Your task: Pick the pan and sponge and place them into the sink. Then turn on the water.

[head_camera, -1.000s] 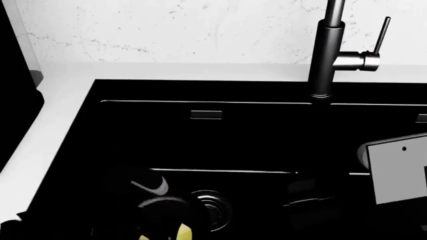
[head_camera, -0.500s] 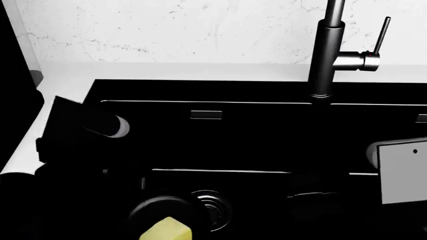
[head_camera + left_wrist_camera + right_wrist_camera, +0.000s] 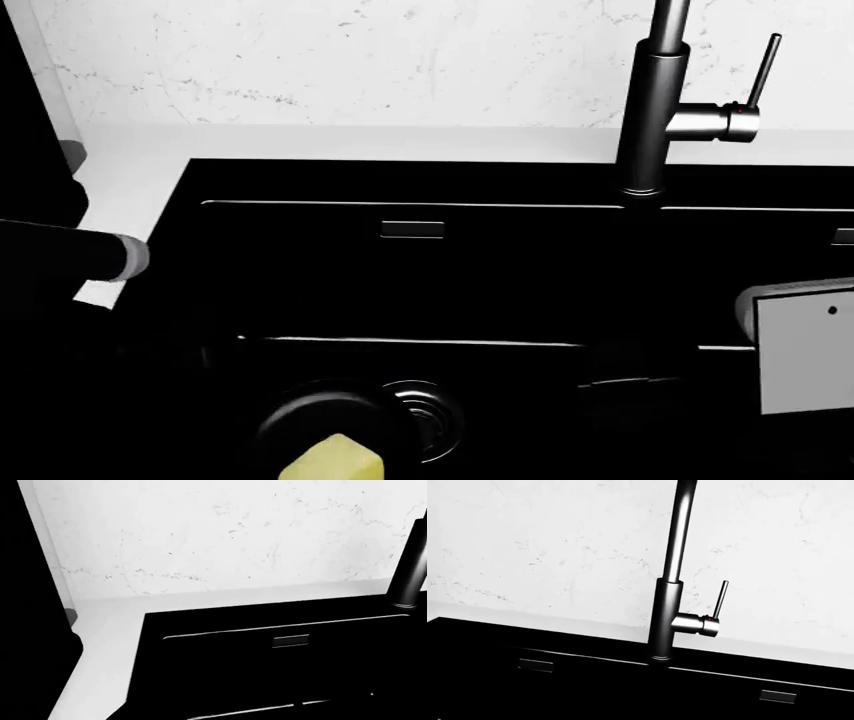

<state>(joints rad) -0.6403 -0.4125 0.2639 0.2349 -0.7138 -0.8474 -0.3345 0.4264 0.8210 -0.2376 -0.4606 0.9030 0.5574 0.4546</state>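
My pale yellow rectangular sponge [image 3: 334, 462], cut off below, lies on the barely discernible round black pan [image 3: 314, 425] in the glossy black sink [image 3: 400, 185]; neither gripper's state shows.

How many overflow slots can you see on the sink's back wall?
2. One overflow slot sits in the left basin's back wall, left of the faucet; the other is cut off at the head view's right edge. More may be hidden.

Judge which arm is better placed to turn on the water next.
Right, probably. The faucet stands right of centre with its lever handle on the right side, and the right wrist camera faces it squarely. The left arm sits at the sink's far-left edge.
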